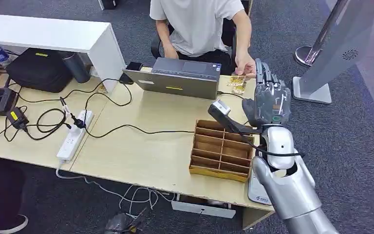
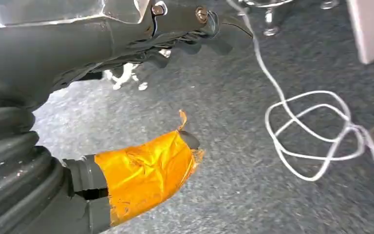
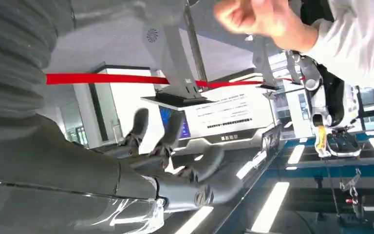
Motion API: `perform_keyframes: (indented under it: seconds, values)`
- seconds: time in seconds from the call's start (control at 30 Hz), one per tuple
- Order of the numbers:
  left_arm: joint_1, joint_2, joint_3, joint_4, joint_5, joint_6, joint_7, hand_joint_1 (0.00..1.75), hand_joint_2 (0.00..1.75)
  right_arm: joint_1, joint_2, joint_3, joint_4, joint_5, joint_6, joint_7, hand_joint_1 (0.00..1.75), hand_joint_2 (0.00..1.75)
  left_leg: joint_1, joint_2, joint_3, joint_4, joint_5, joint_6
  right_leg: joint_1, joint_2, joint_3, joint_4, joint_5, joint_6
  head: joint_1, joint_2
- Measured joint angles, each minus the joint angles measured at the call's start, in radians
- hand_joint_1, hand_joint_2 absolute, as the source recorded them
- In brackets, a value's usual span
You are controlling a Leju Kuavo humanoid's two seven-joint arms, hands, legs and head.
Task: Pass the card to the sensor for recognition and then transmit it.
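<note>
A person seated across the table pinches a small gold-patterned card (image 1: 237, 82) in one hand (image 1: 245, 66) above the table's far edge. My right hand (image 1: 271, 95) is raised just right of the card, fingers straight up and apart, holding nothing. In the right wrist view its fingers (image 3: 175, 146) are spread and empty, and the person's hand (image 3: 260, 17) is beyond them, not touching. A grey laptop (image 1: 180, 78) with a yellow label lies left of the card. My left hand (image 2: 141, 170) hangs over the carpet, its thumb wrapped in orange tape, empty.
A wooden divided tray (image 1: 221, 148) lies on the table (image 1: 141, 151) just left of my right forearm. A white power strip (image 1: 73, 136), black cables and a black bag (image 1: 41, 68) lie to the left. A grey kiosk stand (image 1: 331, 53) is on the floor at right. A white cable (image 2: 311, 136) loops on the carpet.
</note>
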Motion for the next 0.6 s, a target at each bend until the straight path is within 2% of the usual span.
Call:
perform_keyframes:
  seconds: [0.17,0.27,0.4,0.6]
  values:
    - [0.000,0.002,0.000,0.000,0.007,0.000,0.011,0.00,1.75,0.016,-0.016,-0.008,-0.006,0.002,0.000,0.010,0.00,1.75,0.000,0.000,0.000,0.000,0.000,0.000,0.000,0.000,0.000,0.000,0.000,0.000,0.000,0.000]
    - [0.000,0.005,-0.002,0.000,0.029,0.000,0.015,0.00,1.75,0.036,-0.050,-0.031,-0.025,0.013,0.000,0.032,0.00,1.75,0.000,-0.001,0.000,0.001,0.000,0.000,0.000,-0.001,0.000,-0.001,0.000,0.000,0.000,0.000]
    - [0.003,0.019,-0.002,0.000,0.059,0.000,0.032,0.00,1.75,0.089,-0.142,-0.099,-0.072,0.022,0.003,0.042,0.00,1.75,0.000,-0.003,0.000,0.001,0.000,0.000,0.000,-0.002,0.001,-0.001,0.000,0.000,0.000,0.000]
    - [0.019,0.043,-0.002,0.003,0.109,0.000,0.042,0.00,1.75,0.208,-0.317,-0.275,-0.152,-0.005,0.000,0.042,0.00,1.75,0.000,-0.006,-0.003,0.003,-0.001,0.002,0.000,-0.006,0.001,-0.002,0.000,0.000,0.000,0.000]
